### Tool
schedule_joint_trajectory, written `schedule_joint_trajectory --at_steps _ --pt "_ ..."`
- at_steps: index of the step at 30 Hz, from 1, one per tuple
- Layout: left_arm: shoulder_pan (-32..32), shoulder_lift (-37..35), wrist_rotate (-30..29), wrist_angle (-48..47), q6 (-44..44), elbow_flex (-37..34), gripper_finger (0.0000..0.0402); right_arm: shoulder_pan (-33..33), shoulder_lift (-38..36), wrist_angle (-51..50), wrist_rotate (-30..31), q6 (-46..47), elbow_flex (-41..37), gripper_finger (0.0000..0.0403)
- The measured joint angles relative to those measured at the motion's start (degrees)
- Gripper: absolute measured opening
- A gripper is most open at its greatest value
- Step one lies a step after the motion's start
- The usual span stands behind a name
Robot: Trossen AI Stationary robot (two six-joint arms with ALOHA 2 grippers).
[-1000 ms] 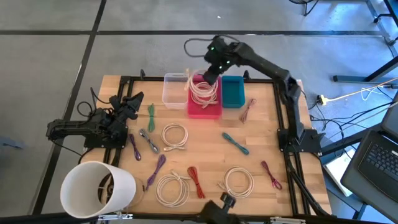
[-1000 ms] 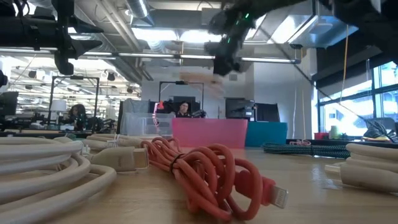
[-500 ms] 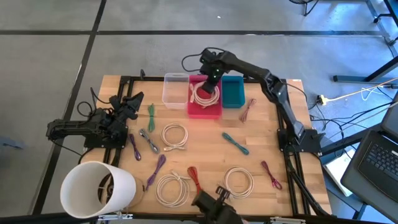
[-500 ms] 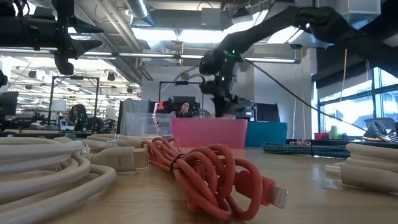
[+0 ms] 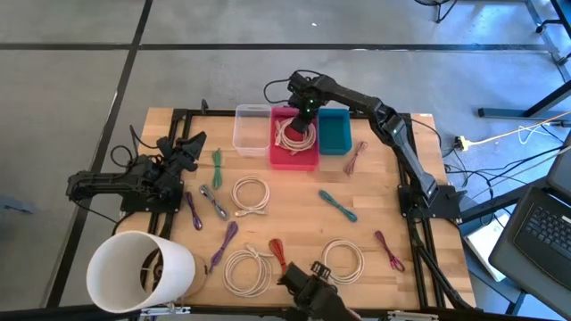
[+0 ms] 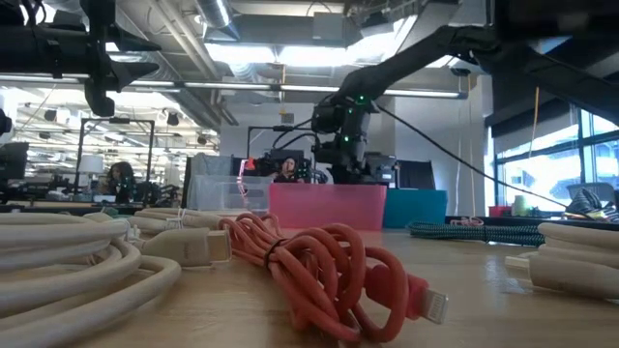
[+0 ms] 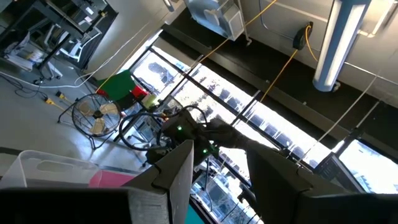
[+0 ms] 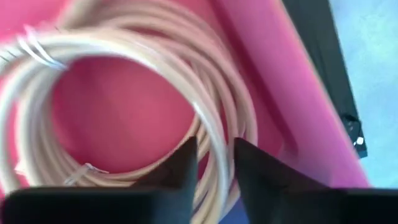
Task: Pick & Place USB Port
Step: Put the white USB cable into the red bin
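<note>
Fig.: R gripper [image 5: 304, 119] low over the pink bin [image 5: 278, 158], white cable coil [image 5: 293, 135] lying in the bin directly beneath it. In R wrist view a strand of the coil runs through the narrow gap between my fingers [image 8: 180, 168]; I judge them slightly parted, no firm grip on it. R arm stretched far across the worktop [image 5: 375, 192], wrist pitched down. L gripper [image 5: 186, 152] parked at the left edge, fingers apart, well away. Next move probably straight up.
</note>
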Motion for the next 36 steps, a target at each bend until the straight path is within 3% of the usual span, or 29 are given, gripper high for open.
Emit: schedule_joint_trajectory --at_steps 4,8,10,14,18,24,31,36 --pt "-0.02 0.02 0.00 -0.01 0.00 0.01 0.0143 -0.01 -0.02 -1.59 0.45 0.52 4.13 0.0167" --pt "-0.02 0.02 0.01 -0.02 0.01 0.00 0.0143 0.65 -0.07 -6.71 2.76 1.57 11.27 0.0194" --pt "-0.02 0.00 0.00 -0.02 0.00 0.00 0.0143 1.76 -3.41 -8.13 1.65 2.89 9.10 0.0197" --pt "-0.01 0.00 0.02 -0.01 0.02 0.00 0.0143 7.31 -11.52 -17.12 -6.51 5.75 5.10 0.0192" --pt "-0.01 0.00 0.02 -0.02 0.01 0.00 0.0143 16.61 -18.10 -24.06 -7.25 9.19 2.62 0.0181" --pt "-0.02 0.00 0.02 -0.02 0.00 0.00 0.0143 33.16 -27.56 -23.44 -3.68 23.42 -5.45 0.0167" --pt "0.00 0.00 0.02 -0.02 0.02 0.00 0.0143 48.29 -36.45 -19.13 -0.24 51.48 -22.97 0.0158" --pt "-0.02 0.01 0.00 -0.02 0.00 0.00 0.0143 56.51 -38.95 -15.52 1.87 62.39 -34.77 0.0159"
